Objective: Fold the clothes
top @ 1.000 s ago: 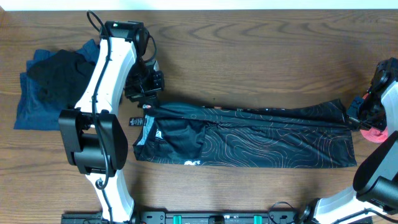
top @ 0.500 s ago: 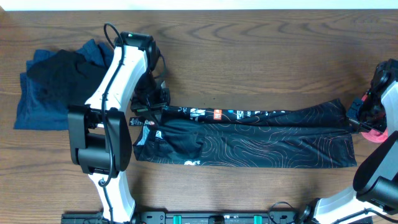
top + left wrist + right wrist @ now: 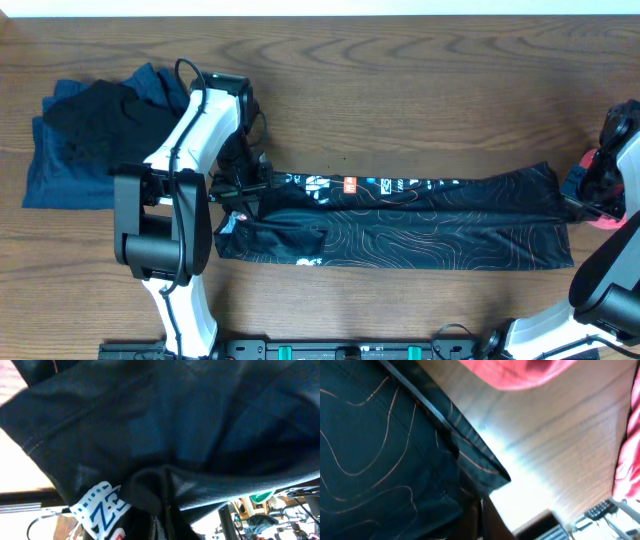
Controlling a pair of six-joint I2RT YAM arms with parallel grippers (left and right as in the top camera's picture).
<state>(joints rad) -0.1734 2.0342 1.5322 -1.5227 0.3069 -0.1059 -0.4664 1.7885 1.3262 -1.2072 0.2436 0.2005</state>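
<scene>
Both arms are on the black jersey (image 3: 420, 228) – it lies on the table (image 3: 400, 70) as a long band strung between the two hands, so the lengthwise fold looks mostly in. The upper strip, w/ white and orange print showing, runs straight from hand to hand and looks taut; the wider layer sits flat just on the near side of that line.

Left gripper (image 3: 240, 187) is clamped on the jersey's collar end. In the left wrist view the fabric bunches right into the jaws and a white tag (image 3: 97, 510) hangs beside them; the fingers themselves are buried in cloth, so I judge the pinch from the gather.

Right gripper (image 3: 572, 200) is pinching the opposite end at the hem corner – right wrist view shows the edge w/ orange contour lines running down into the jaws.

Remaining, as I judge it: lay the held edge down flush, then fold the band crosswise, maybe twice.

Other clothes: a navy garment (image 3: 55, 175) w/ a plain black garment (image 3: 100, 120) on top sits well out past the left gripper's outer side, roughly stacked. A red garment (image 3: 603, 217) lies right beside the right gripper; can't tell if it's folded.
</scene>
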